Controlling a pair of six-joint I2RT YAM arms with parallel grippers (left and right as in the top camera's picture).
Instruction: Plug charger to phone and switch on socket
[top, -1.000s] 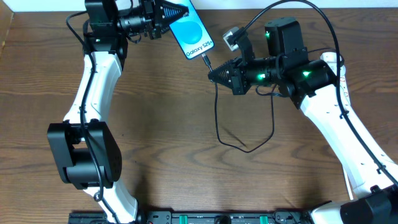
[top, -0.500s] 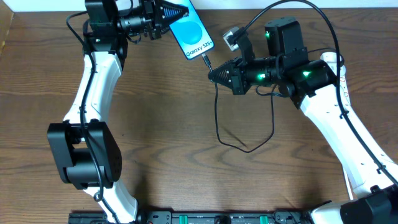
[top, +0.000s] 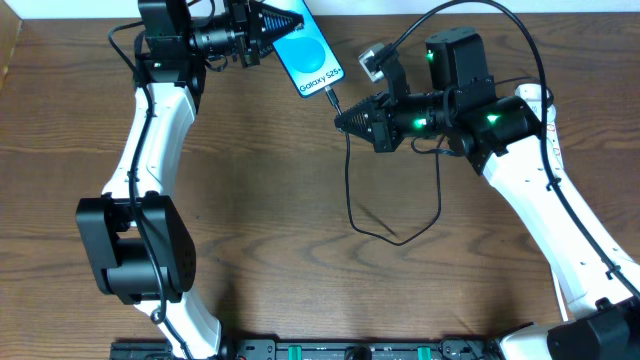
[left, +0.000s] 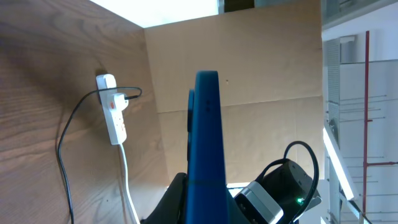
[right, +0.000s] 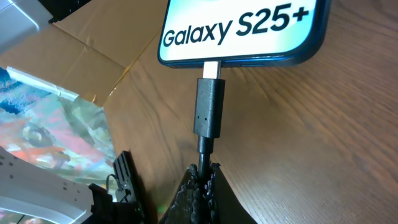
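My left gripper (top: 292, 20) is shut on the phone (top: 309, 50), holding it tilted above the table at the back; in the left wrist view the phone (left: 206, 143) shows edge-on between the jaws. My right gripper (top: 340, 119) is shut on the charger cable (top: 348, 170) just behind its black connector (right: 209, 116). The connector's metal tip sits at the phone's (right: 249, 31) bottom port. The cable loops down over the table. The socket (left: 114, 111), a white strip with a red switch, lies far off in the left wrist view with the black cable plugged in.
The strip's white cord (left: 127, 180) runs toward my left wrist. A cardboard wall (left: 249, 74) stands behind the table. The right arm's silver camera box (top: 455, 55) sits close to the phone. Brown wooden tabletop (top: 300, 260) lies below the cable loop.
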